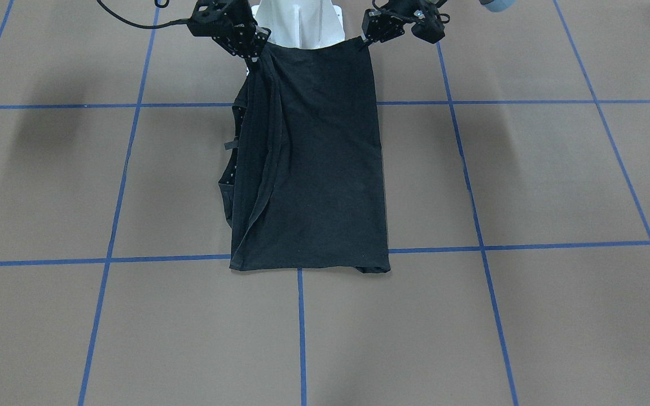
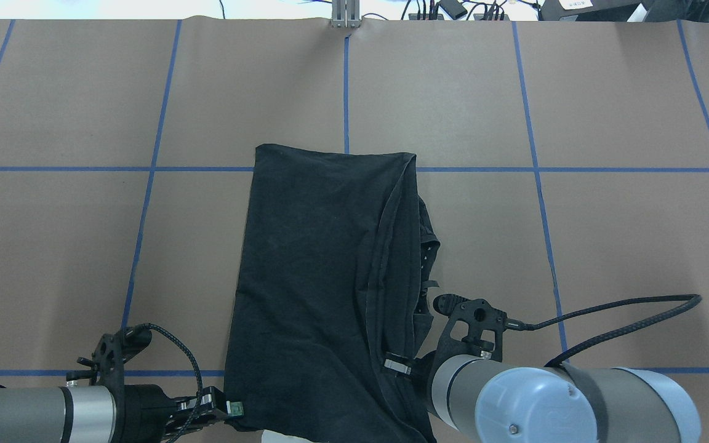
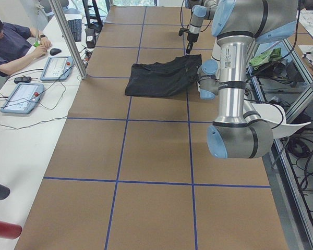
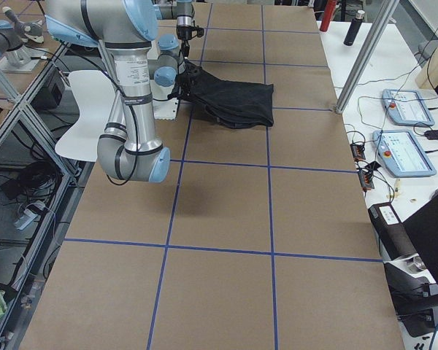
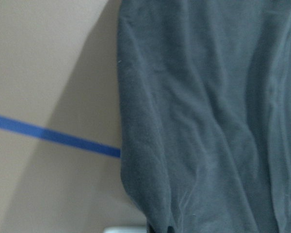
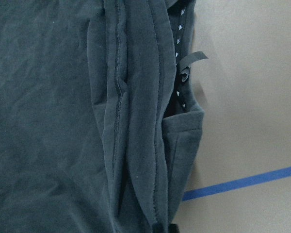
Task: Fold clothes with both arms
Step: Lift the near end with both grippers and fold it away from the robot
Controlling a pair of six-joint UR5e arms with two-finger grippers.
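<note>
Black t-shirt (image 1: 313,169) on brown table (image 1: 528,169).
Blue tape lines (image 1: 301,332) form a grid; small white dots inside shirt's open edge; right arm (image 2: 576,400) grey-silver, light blue cap.

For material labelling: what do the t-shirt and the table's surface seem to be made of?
The t-shirt: soft matte black knit, probably cotton; it drapes in loose folds with stitched hems. The table surface: flat, matte brown sheet, perhaps paper or card, marked by blue lines that look like tape.
</note>
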